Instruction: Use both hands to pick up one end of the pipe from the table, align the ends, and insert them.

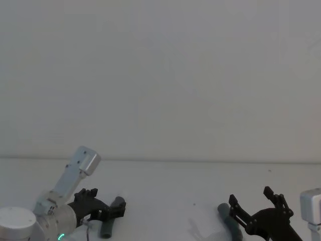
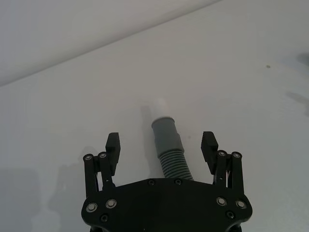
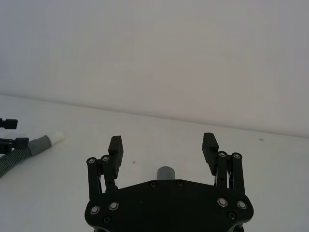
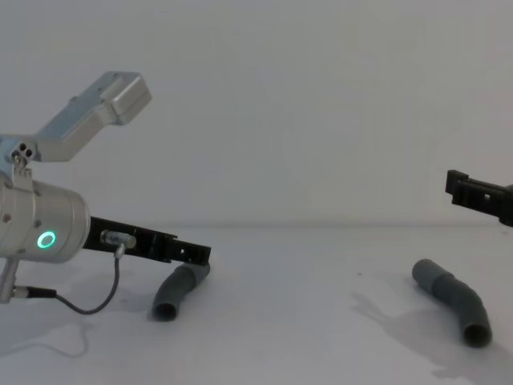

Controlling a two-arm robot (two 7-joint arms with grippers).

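While both hose pieces lie flat on it, the white worktop (image 1: 165,201) carries them well apart, one on the robot's left and one on its right. The silver wrist (image 4: 40,220) of the left arm enters the chest view from the left edge, low over the surface.

The left gripper (image 2: 161,142) reaches forward just above the worktop. Its fingers are spread wide, one on each side of the left hose piece (image 2: 169,145), with a clear gap on both sides. In the chest view the tip of this gripper (image 4: 196,255) sits over the far end of that piece (image 4: 178,290).

The right gripper (image 3: 162,142) is also spread wide and holds nothing. In the chest view it (image 4: 461,186) comes in from the right edge, well above the worktop and clear of the right hose piece (image 4: 453,298). The head view places it (image 1: 252,198) just beside that piece (image 1: 231,223).

The left hose piece shows a ribbed body that runs under the gripper palm and a smooth grey collar. The right hose piece is bent at mid-length. Its smooth grey end (image 3: 166,172) shows between the right fingers in the right wrist view.

The white tip (image 2: 158,107) on the left piece points away from the left gripper. A thin cable (image 4: 88,309) loops below the silver wrist, above the worktop. A green light ring (image 4: 46,240) glows on the wrist.
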